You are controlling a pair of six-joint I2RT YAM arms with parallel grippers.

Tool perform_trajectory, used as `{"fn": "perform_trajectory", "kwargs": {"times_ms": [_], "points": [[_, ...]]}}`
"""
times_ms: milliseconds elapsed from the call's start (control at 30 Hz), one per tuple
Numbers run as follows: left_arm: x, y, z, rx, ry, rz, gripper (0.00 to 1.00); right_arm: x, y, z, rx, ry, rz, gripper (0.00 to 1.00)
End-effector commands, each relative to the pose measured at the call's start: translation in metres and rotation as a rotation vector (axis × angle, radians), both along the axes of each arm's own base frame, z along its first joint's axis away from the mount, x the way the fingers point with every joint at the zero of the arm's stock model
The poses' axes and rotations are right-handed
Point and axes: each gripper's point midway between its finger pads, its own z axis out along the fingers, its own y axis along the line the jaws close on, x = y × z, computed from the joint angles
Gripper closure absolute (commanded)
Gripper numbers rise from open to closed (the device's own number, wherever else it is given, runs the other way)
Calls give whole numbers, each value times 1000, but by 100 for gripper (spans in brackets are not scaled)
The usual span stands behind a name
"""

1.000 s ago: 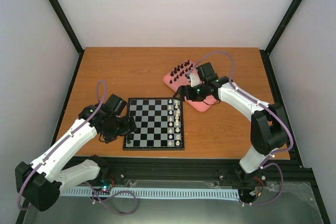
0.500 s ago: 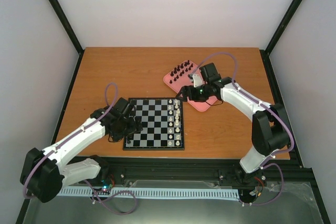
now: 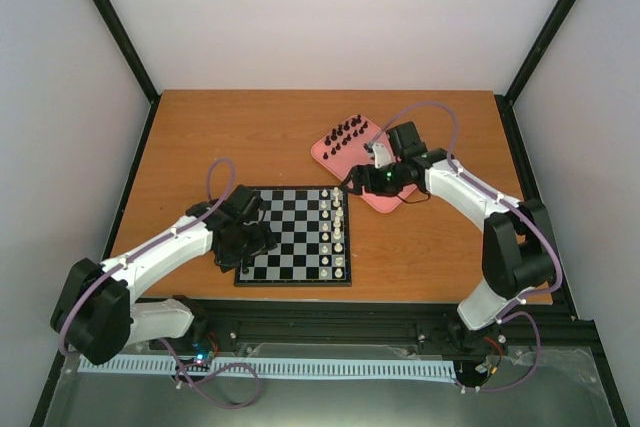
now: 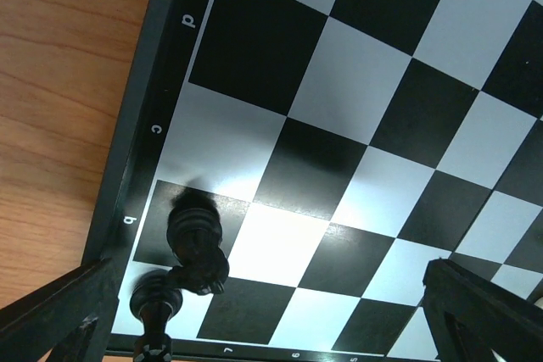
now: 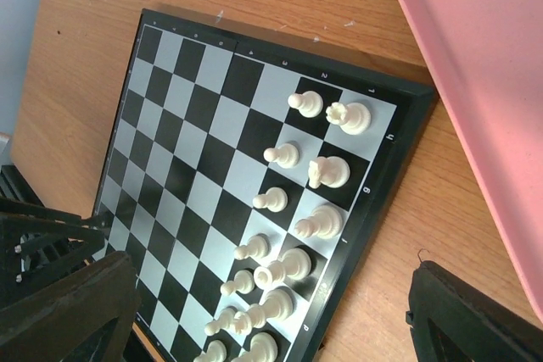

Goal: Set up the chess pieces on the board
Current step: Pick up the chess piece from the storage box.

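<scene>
Bench: wooden top (image 3: 200, 137) inside a white-walled enclosure, with both arms reaching in from the near edge.
Board: the board (image 3: 290, 237) lies flat at the middle of the bench, just beside a pink tray (image 3: 322, 155) on its far-right side.
White side: cream pieces (image 5: 327, 171) fill the two rows along the board's right edge.
Black chess pieces: most of them (image 3: 345, 134) stand in rows on the tray. My left wrist view shows two already on the board, one (image 4: 197, 239) on the edge square by the letter b and another (image 4: 157, 303) on the corner square next to it.
Left gripper: it (image 3: 248, 247) hovers over the board's near-left corner. Its fingers (image 4: 59, 315) are spread wide and hold nothing, and the two pieces stand free beneath them.
Right gripper: it (image 3: 352, 179) hangs between the tray's near edge and the board's far-right corner. Its fingers (image 5: 72, 311) are also spread wide and hold nothing.
Step in hand: I judge this to be the gap between placements, with the black back row only just begun.
Next move: I would take the right arm back over the tray and centre it on one piece at the end of a row. The fingers should close only once they straddle it, because the neighbours stand close and tip easily.
</scene>
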Motion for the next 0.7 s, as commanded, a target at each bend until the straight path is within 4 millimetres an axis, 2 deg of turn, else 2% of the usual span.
{"fn": "perform_trajectory", "kwargs": {"times_ms": [0, 233, 667], "points": [[5, -9, 6, -33, -9, 21, 0, -4, -6, 7, 13, -18, 2, 0], [8, -16, 8, -61, -1, 32, 0, -6, -10, 7, 16, -19, 2, 0], [6, -18, 5, -61, 23, 29, 0, -6, -12, 3, 29, -4, 4, 0]]}}
